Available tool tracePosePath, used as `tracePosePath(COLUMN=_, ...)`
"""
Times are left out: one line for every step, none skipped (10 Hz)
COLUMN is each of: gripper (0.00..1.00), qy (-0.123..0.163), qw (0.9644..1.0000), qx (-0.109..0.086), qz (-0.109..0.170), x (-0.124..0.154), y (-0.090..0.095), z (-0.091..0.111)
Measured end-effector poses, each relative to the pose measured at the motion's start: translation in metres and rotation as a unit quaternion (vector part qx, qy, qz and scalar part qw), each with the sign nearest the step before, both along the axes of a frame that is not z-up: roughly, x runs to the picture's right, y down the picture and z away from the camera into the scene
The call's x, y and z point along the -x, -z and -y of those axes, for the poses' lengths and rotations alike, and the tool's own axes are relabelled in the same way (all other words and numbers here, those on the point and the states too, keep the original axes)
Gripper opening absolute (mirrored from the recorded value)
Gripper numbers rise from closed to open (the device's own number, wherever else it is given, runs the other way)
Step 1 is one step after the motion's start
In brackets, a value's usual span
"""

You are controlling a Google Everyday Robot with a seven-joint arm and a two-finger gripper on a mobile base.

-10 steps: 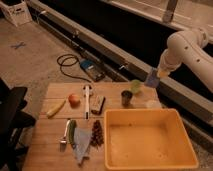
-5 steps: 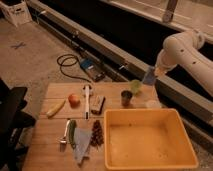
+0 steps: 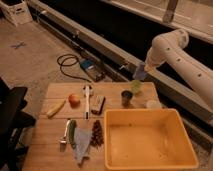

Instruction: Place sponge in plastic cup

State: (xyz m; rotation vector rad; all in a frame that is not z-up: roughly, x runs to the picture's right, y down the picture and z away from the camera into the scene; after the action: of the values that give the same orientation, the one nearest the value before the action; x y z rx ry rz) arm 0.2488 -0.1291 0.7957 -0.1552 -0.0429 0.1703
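My gripper (image 3: 142, 69) hangs from the white arm (image 3: 170, 47) at the table's far right edge, shut on the blue-grey sponge (image 3: 140, 74). The sponge dangles below the fingers, just above and slightly right of the pale green plastic cup (image 3: 136, 87). That cup stands upright near the back edge of the wooden table (image 3: 55, 157). I cannot tell if the sponge touches the cup's rim.
A dark cup (image 3: 127, 97) and a white cup (image 3: 153, 104) stand beside the green one. A big yellow bin (image 3: 150, 142) fills the table's right front. To the left lie a tan-and-dark block (image 3: 97, 104), an orange fruit (image 3: 74, 100), a banana (image 3: 56, 108), grapes (image 3: 96, 132) and a blue cloth (image 3: 82, 144).
The gripper has carried the sponge leftward, from a little farther right to just over the green cup.
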Motion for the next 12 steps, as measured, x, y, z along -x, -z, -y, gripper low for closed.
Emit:
tracePosePath(gripper=0.0, qy=-0.006, qw=0.9999, qx=0.001, qz=0.01, x=0.004, y=-0.006, z=0.002)
tracePosePath(gripper=0.0, qy=-0.024, qw=0.9994, qx=0.008, qz=0.025, x=0.002, y=-0.018, z=0.002)
tracePosePath(gripper=0.0, qy=-0.037, qw=0.9986, qx=0.013, qz=0.035, x=0.0, y=-0.025, z=0.002)
tracePosePath(gripper=0.0, qy=-0.046, qw=0.9979, qx=0.016, qz=0.043, x=0.0, y=-0.032, z=0.002)
tracePosePath(gripper=0.0, qy=-0.058, qw=0.9967, qx=0.021, qz=0.053, x=0.0, y=-0.041, z=0.001)
tracePosePath(gripper=0.0, qy=-0.069, qw=0.9953, qx=0.025, qz=0.063, x=-0.002, y=-0.049, z=-0.001)
tracePosePath(gripper=0.0, qy=-0.077, qw=0.9944, qx=0.027, qz=0.068, x=-0.005, y=-0.055, z=-0.004)
tracePosePath(gripper=0.0, qy=-0.087, qw=0.9931, qx=0.033, qz=0.072, x=-0.009, y=-0.064, z=-0.011)
tracePosePath(gripper=0.0, qy=-0.092, qw=0.9923, qx=0.036, qz=0.074, x=-0.01, y=-0.07, z=-0.015)
tracePosePath(gripper=0.0, qy=-0.099, qw=0.9917, qx=0.039, qz=0.073, x=-0.013, y=-0.076, z=-0.019)
tracePosePath(gripper=0.0, qy=-0.102, qw=0.9914, qx=0.04, qz=0.072, x=-0.014, y=-0.079, z=-0.02)
tracePosePath(gripper=0.0, qy=-0.107, qw=0.9911, qx=0.038, qz=0.069, x=-0.018, y=-0.082, z=-0.021)
